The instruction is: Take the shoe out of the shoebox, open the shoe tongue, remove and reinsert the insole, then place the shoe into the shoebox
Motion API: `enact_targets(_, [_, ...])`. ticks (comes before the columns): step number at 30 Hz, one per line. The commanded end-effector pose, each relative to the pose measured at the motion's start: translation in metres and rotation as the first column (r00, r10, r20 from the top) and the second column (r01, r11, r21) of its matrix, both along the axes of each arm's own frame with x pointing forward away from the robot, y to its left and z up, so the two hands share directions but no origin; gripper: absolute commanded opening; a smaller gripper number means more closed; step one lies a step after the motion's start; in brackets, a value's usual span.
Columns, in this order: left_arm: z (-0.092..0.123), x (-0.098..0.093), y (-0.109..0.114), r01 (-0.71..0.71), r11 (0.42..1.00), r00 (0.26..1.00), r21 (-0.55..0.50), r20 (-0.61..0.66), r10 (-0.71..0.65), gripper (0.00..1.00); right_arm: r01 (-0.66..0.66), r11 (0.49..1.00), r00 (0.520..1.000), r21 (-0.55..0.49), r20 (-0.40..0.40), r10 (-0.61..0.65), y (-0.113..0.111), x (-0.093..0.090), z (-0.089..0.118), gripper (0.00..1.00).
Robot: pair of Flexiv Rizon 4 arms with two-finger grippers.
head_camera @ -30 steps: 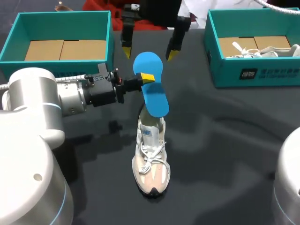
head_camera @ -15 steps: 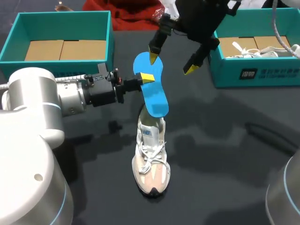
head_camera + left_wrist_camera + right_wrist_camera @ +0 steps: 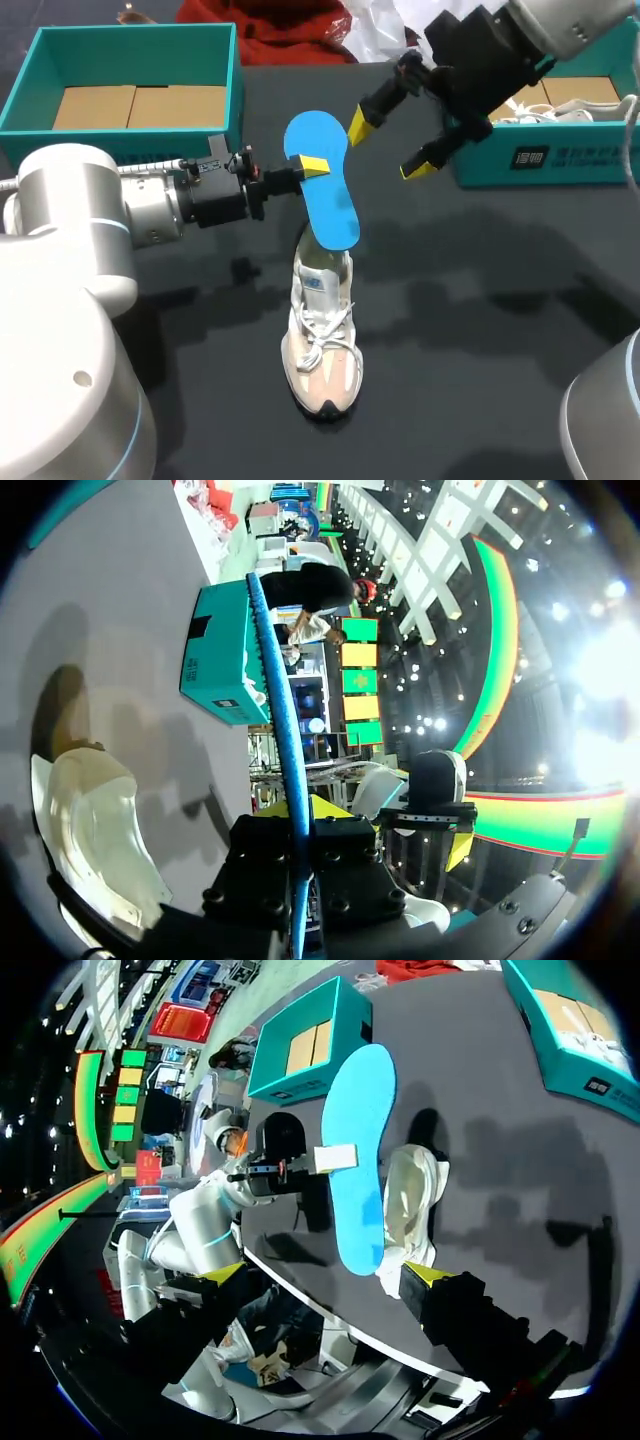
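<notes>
Two teal boxes, one loose shoe, one insole and two claws are on hand. Shoe [image 3: 322, 335]: white with a pinkish toe, out of any box, upright on the dark tabletop [image 3: 480, 330] about midway between the left and right edges, toe toward the near edge, laces slack. Insole [image 3: 322, 180]: blue, out of the shoe and raised above its heel end. Its lower tip is in the air well above the collar, clear of the opening. Left claw [image 3: 312, 166]: closed on the insole's side edge; the left wrist view shows the insole edge-on, pinched between both fingers. Right claw [image 3: 388, 149]: fingers spread wide and carrying nothing, hanging in the air just beside the insole's upper end, toward the far right corner; no contact visible. Far-left shoebox [image 3: 100, 142]: at the far left corner, showing only a cardboard floor. Far-right shoebox [image 3: 540, 155]: at the far right corner, holding a second shoe [image 3: 560, 108] with white laces. Status, as judged: shoe removal looks done, the tongue is presumably opened, and the insole is out. Outstanding: feeding the insole back down into the shoe and seating it flat, then returning the shoe to its box. Roughly the halfway mark, at the turn from removal to reinsertion.
</notes>
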State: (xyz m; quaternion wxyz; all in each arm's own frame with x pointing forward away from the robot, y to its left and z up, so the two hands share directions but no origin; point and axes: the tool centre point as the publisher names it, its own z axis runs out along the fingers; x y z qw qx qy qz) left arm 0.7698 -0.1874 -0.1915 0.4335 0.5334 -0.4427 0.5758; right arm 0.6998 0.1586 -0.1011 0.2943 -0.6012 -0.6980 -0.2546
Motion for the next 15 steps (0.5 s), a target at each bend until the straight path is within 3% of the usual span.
enact_targets(1, [-0.001, 0.0, -0.001, -0.001, 1.0, 1.0, -0.001, 0.001, 0.001, 0.0, 0.028, 0.837, 0.996, 0.547, -0.089, 0.024, -0.003, 0.0, -0.016, 1.0])
enact_targets(8, [-0.001, 0.0, -0.001, -0.001, 1.0, 1.0, -0.001, 0.001, 0.001, 0.0, 0.028, 0.788, 0.995, 0.615, -0.093, 0.037, -0.008, 0.001, -0.027, 1.0])
enact_targets(15, [-0.001, 0.0, -0.001, -0.001, 1.0, 1.0, -0.001, 0.001, 0.001, 0.0, 0.026, 0.777, 0.994, 0.629, -0.099, 0.047, -0.008, 0.003, -0.03, 1.0])
